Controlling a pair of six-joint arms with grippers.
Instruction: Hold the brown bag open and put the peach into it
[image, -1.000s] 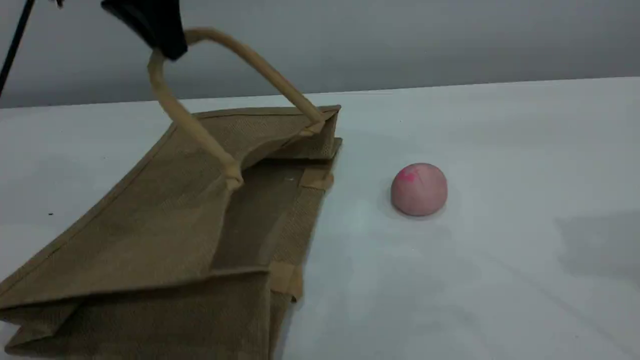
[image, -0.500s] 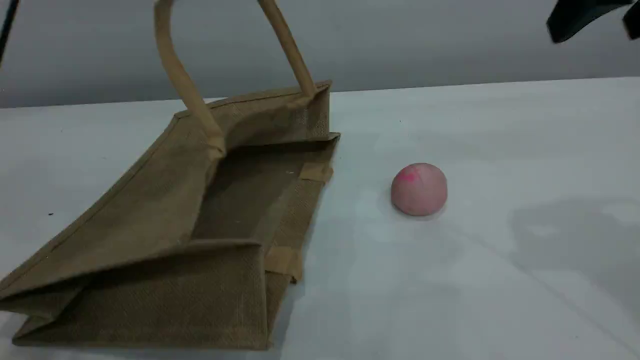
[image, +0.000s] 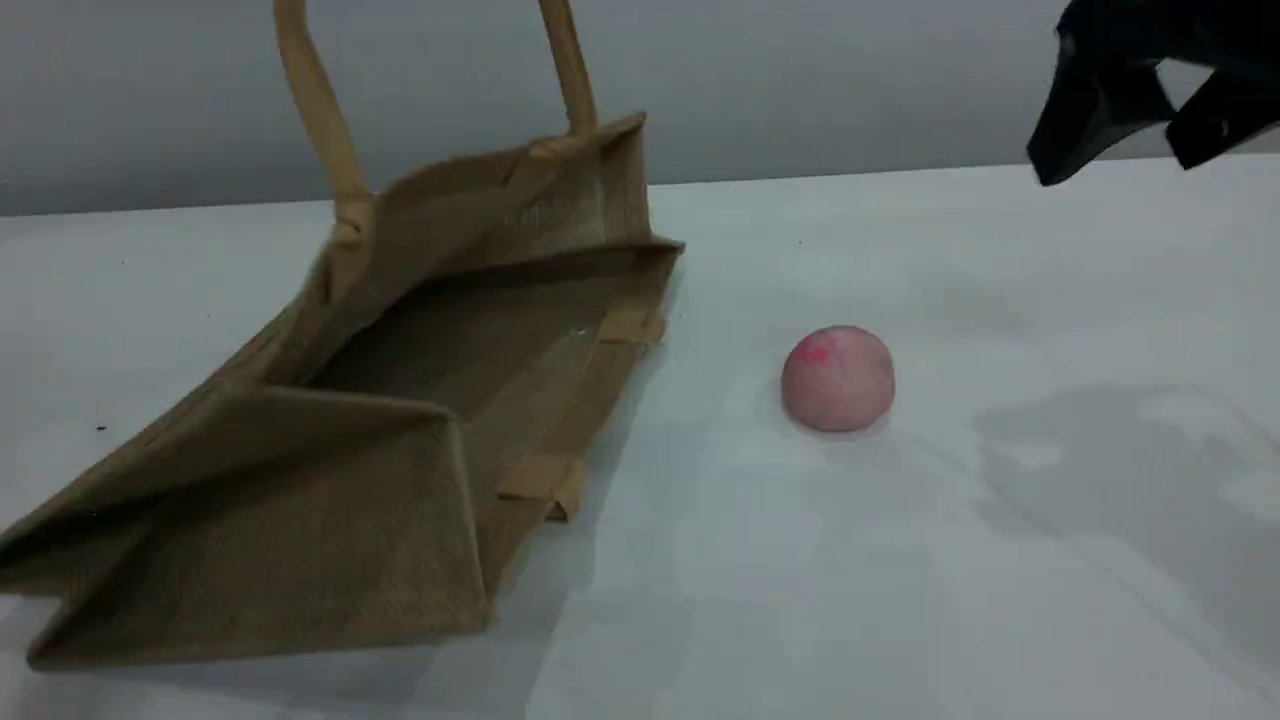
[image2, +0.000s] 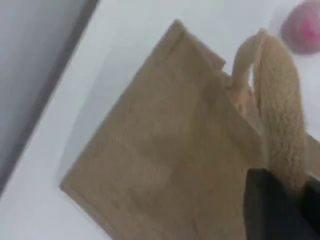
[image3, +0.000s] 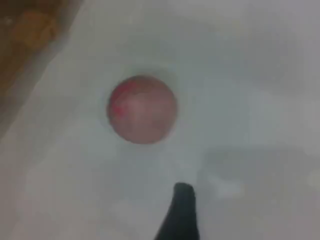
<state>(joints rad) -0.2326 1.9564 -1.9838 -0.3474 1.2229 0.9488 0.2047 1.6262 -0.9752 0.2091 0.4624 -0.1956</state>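
**Stage one, bag held open: largely done.** Brown bag (image: 330, 450) on its side on the bench (image: 1000, 600), bottom toward the near left, mouth toward the right, facing the peach. Upper panel drawn up by its handle (image: 310, 100). Mouth gaping, dark interior in view. Lower panel flat on the bench. Second handle not made out.

**Left pincer (image2: 285, 205).** Beyond the top edge of the scene view, seen only in the left wrist view. Clenched on the rolled handle loop, gripped between the dark jaws, bag hanging below. Judged a sound hold.

**Stage two, peach into bag: not yet started.** Peach (image: 838, 378) at rest on the bench, to the right of the bag mouth, apart from it, touched by nothing. Pink blotch uppermost.

**Right pincer (image: 1115, 165).** At the upper right of the scene view, raised clear of the bench, well apart from the peach. Jaws spread wide, nothing between them. In the right wrist view, peach (image3: 142, 109) ahead of the one visible fingertip (image3: 181, 210) and roughly centred. Suggests alignment for an approach, no contact.

**Outstanding, as judged.** Descend over the peach, close on it, lift, carry left to the mouth, release inside. Mouth opening appears ample for the fruit.

**Risks noted.** Round fruit apt to roll on the smooth bench if nudged off-centre. Open mouth dependent on the left hold throughout.
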